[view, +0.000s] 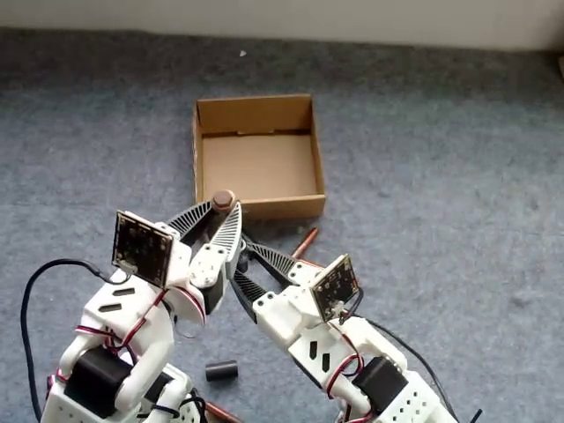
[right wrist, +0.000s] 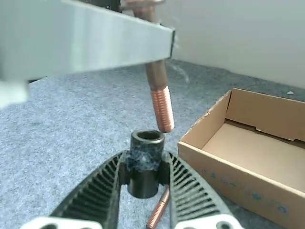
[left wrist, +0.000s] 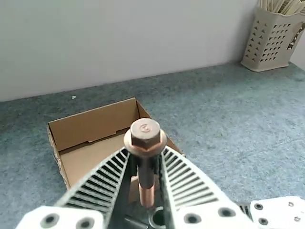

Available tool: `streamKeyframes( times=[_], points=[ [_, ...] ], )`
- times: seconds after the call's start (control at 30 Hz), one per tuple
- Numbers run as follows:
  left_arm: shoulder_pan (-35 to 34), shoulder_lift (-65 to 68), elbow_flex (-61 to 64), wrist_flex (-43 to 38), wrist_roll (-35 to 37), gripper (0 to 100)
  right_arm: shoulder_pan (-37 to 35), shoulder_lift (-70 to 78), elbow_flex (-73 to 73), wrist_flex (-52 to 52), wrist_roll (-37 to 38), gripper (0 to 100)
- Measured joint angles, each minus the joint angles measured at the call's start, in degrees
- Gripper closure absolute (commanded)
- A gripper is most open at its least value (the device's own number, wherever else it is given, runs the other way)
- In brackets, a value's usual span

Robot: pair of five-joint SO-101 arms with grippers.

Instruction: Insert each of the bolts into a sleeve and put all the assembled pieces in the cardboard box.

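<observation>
The held bolt (left wrist: 145, 136) stood upright, head uppermost, clamped under its head between the fingers of the left gripper (view: 223, 207), just below the cardboard box's near wall at the middle of the high view. A stamped mark showed on the bolt head, too small to read. Its threaded tip hung just over the open mouth of the held sleeve (right wrist: 144, 157); whether they touched could not be told. That dark sleeve stood upright, pinched around its middle by the right gripper (right wrist: 145, 164).

Three bolts could be counted. The second bolt (view: 306, 242) lay on the bench (view: 458, 176) just below the box's lower right corner. The third bolt (view: 225, 412) showed in part at the bottom edge, beside the left arm's base. There were two sleeves: the one held, and a loose sleeve (view: 222, 370) lying on its side between the two arms, low in the frame.

The cardboard box (view: 200, 150), one only, sat open in the upper middle with nothing in it. Faint print ran along its outer wall, not legible. A pale perforated basket (left wrist: 275, 40) stood far off by the wall.
</observation>
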Motion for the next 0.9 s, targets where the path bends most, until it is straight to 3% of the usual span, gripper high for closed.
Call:
streamKeyframes(
  times=[0.3,0.6,0.9],
  points=[
    [0.4,0.0,-4.7,2.8,-1.2,99,0.0,0.0,0.0,-3.0,6.7,99.4],
    [0.4,-0.4,-6.6,5.0,-1.2,99,0.0,0.0,0.0,-4.0,7.2,99.4],
    [4.9,-1.0,-6.9,6.2,-3.4,99,0.0,0.1,0.0,-4.0,7.2,99.4]
  ],
)
